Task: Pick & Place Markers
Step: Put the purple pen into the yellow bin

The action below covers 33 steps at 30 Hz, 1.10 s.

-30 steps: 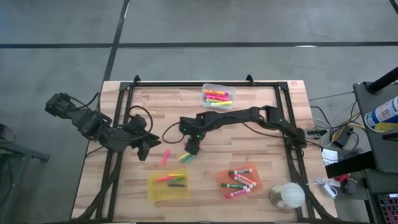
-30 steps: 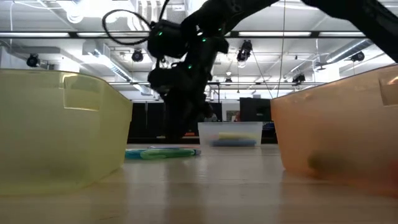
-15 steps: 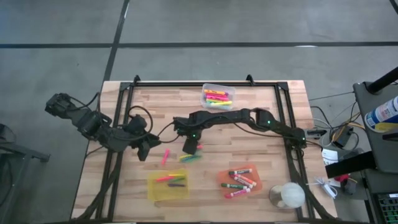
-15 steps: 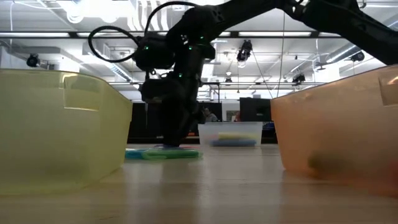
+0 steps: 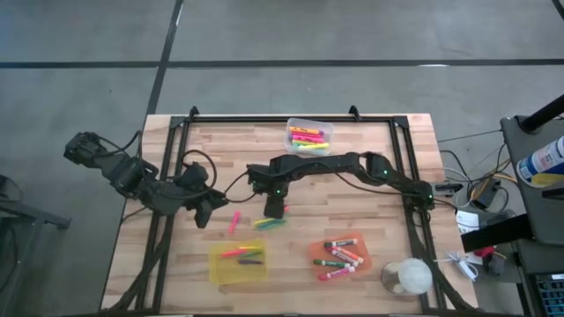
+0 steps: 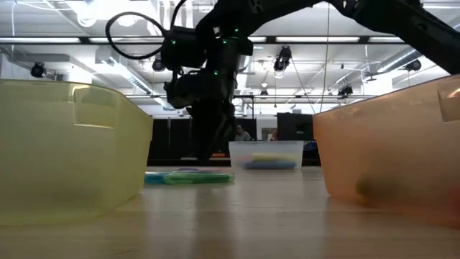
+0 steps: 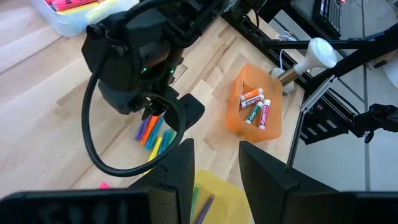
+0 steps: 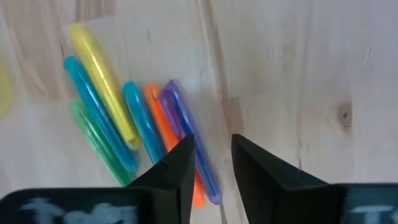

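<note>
While the right arm stretches across the table (image 5: 370,141) in the high view, its right gripper (image 5: 275,210) hangs at centre, just at 12 o'clock of a small cluster of markers (image 5: 270,224) lying on the wood. At 9 o'clock of that cluster lies a single pink marker (image 5: 234,221). The left gripper (image 5: 204,211) waits near the table's 9 o'clock edge. A clear bin (image 5: 308,136) at 12 o'clock holds pink and yellow markers, a yellow bin (image 5: 238,261) at 7 o'clock holds a few, and an orange bin (image 5: 340,255) at 5 o'clock holds white-barrelled ones.

Across the low view, the right gripper (image 6: 205,147) hangs above the marker cluster (image 6: 188,176), clear of it, between the yellow bin (image 6: 72,147) and orange bin (image 6: 392,144).

From the left wrist view, the left gripper (image 7: 214,165) has its fingers apart, holding nothing; beyond them sit the right gripper (image 7: 155,112), the cluster (image 7: 152,132) and the orange bin (image 7: 254,112).

Through the right wrist view, the right gripper (image 8: 210,158) shows fingers parted over the purple marker (image 8: 186,143), gripping nothing; beside it lie orange, blue, yellow and green ones.
</note>
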Each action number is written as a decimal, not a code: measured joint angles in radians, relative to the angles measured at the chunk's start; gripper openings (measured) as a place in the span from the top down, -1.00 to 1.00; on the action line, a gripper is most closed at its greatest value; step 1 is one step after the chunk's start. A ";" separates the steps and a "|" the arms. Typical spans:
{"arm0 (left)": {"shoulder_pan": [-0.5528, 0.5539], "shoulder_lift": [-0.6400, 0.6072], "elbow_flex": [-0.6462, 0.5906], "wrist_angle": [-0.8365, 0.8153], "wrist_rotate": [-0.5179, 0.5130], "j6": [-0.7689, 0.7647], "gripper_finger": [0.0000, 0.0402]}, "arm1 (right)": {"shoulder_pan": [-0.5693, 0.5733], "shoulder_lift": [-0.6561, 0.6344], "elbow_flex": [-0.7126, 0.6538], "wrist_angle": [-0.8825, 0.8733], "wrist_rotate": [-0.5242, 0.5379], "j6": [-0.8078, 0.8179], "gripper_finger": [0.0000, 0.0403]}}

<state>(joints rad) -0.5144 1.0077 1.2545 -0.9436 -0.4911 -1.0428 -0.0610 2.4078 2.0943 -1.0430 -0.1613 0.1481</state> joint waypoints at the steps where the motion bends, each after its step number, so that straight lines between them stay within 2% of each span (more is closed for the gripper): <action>1: 0.000 0.000 0.000 0.000 0.000 0.000 0.40 | 0.000 -0.001 -0.007 0.001 0.000 -0.002 0.52; 7: 0.000 0.000 0.000 0.000 0.000 -0.003 0.40 | 0.007 -0.001 -0.032 0.000 -0.048 0.000 0.56; 14: 0.000 0.000 0.000 0.000 0.000 -0.003 0.41 | 0.033 -0.002 -0.042 0.007 -0.049 -0.031 0.61; 22: 0.000 0.000 0.000 0.000 0.000 -0.004 0.40 | 0.030 -0.002 -0.059 0.042 -0.018 -0.040 0.60; 33: 0.000 0.000 0.000 0.000 -0.001 -0.005 0.41 | 0.031 -0.010 -0.153 0.106 0.014 -0.038 0.63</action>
<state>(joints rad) -0.5144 1.0077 1.2545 -0.9436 -0.4918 -1.0477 -0.0303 2.3974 1.9414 -0.9374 -0.1469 0.1098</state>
